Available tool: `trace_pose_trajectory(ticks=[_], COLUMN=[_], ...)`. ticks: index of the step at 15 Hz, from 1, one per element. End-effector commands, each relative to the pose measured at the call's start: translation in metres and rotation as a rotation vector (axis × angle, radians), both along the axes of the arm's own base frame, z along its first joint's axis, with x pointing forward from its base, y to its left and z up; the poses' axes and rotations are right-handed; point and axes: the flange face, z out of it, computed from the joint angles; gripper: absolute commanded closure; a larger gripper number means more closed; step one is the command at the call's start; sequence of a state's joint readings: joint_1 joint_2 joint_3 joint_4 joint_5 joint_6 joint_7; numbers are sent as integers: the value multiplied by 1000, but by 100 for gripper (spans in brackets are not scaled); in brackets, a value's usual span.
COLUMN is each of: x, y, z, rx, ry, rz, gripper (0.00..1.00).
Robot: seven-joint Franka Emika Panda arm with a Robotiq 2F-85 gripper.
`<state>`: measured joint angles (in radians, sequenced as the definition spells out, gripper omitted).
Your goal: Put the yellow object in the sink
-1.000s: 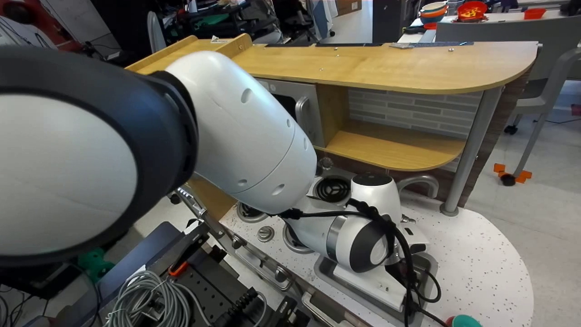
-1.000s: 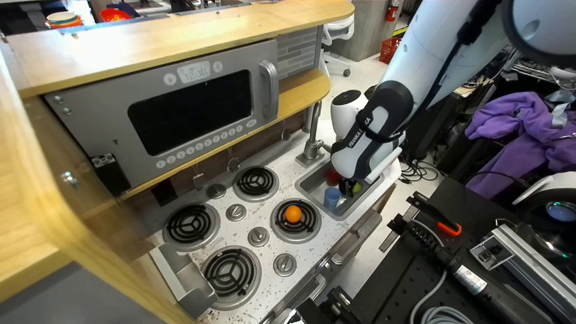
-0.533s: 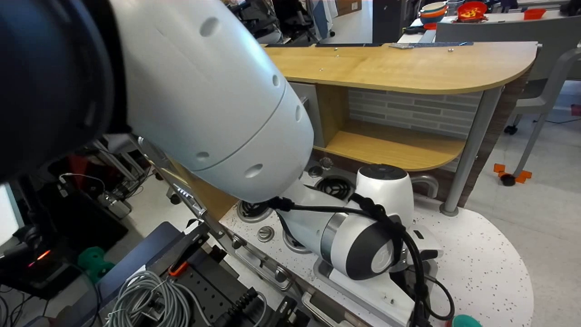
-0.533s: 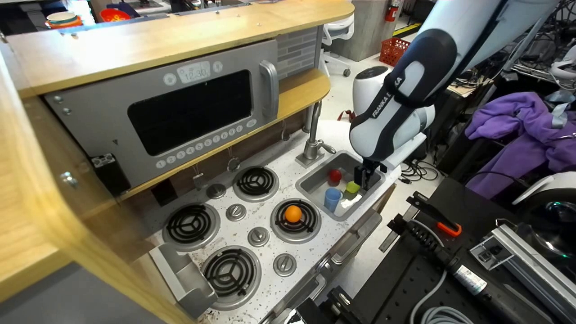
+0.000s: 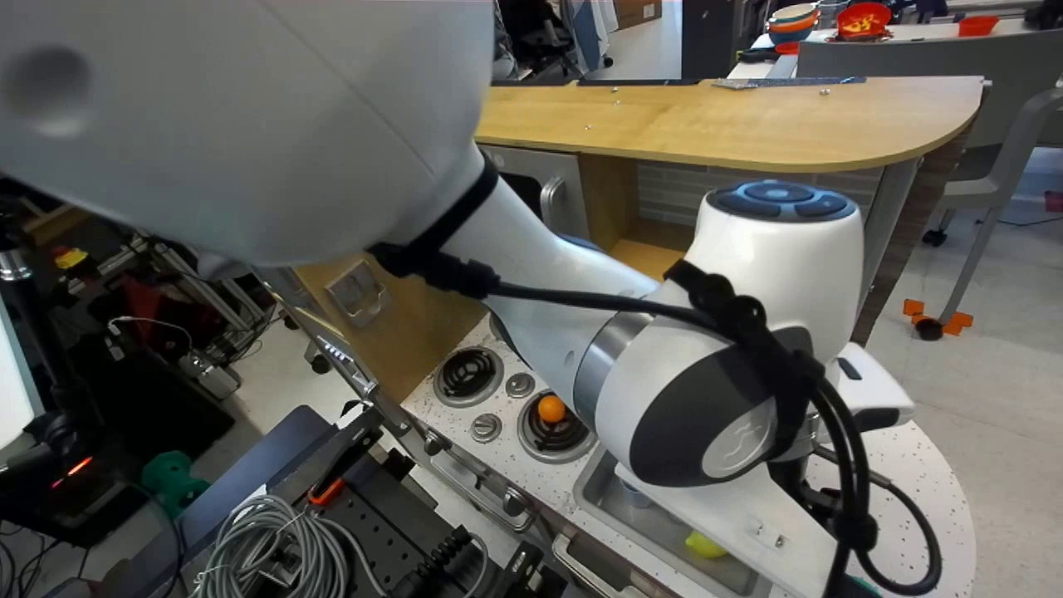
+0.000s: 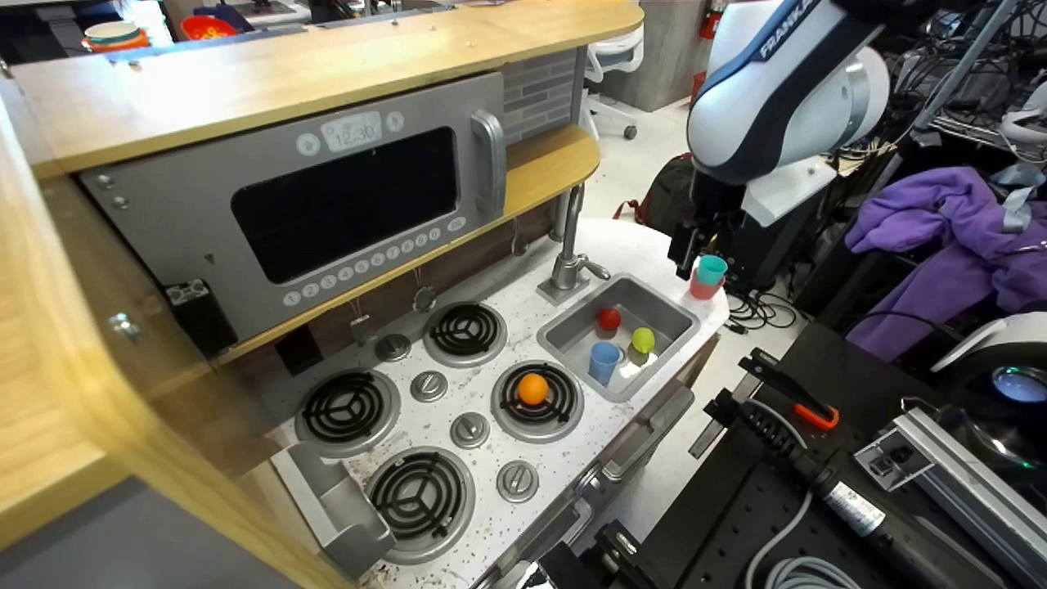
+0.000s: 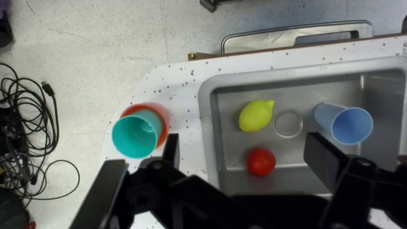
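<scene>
now carries the gripper (image 7: 244, 152) higher above the sink (image 7: 286, 76) than half a second ago and farther toward the end by the teal cup (image 7: 136, 135), with the arm (image 6: 773, 106) drawn up too. holds the fingers (image 7: 319, 156) spread wide, well apart from each other, in the wrist view. in the sink, on its floor just beside the round drain (image 7: 288, 124): the yellow lemon (image 7: 256, 116), also in both exterior views, and in about the same spot as half a second ago. shares the sink with a round red thing (image 7: 260, 161) and an upright blue cup (image 7: 352, 125), apart from both. just past one end of the sink, on the speckled counter (image 7: 184, 95): a red cup (image 6: 702, 288) with the teal cup set in it. just beside the sink: an upright metal faucet (image 6: 564, 274). past the opposite end of the sink: an orange ball (image 6: 533, 388), resting on a burner (image 6: 564, 417) in both exterior views. well apart from the sink: a purple cloth (image 6: 957, 213), draped in folds.
</scene>
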<state>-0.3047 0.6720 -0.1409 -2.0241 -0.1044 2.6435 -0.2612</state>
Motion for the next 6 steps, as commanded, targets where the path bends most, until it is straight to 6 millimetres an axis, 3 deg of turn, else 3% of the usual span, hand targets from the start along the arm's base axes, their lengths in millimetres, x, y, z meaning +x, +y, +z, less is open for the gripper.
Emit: trace_pose_trajectory(ticks=[1, 2, 4, 6], x=[-10, -1, 0, -2], y=[-5, -7, -11, -8], z=[63, 33, 48, 39], rx=[66, 22, 19, 24], ry=[-52, -42, -55, -41], rz=[-35, -23, -28, -25], gripper=[0, 0, 0, 0])
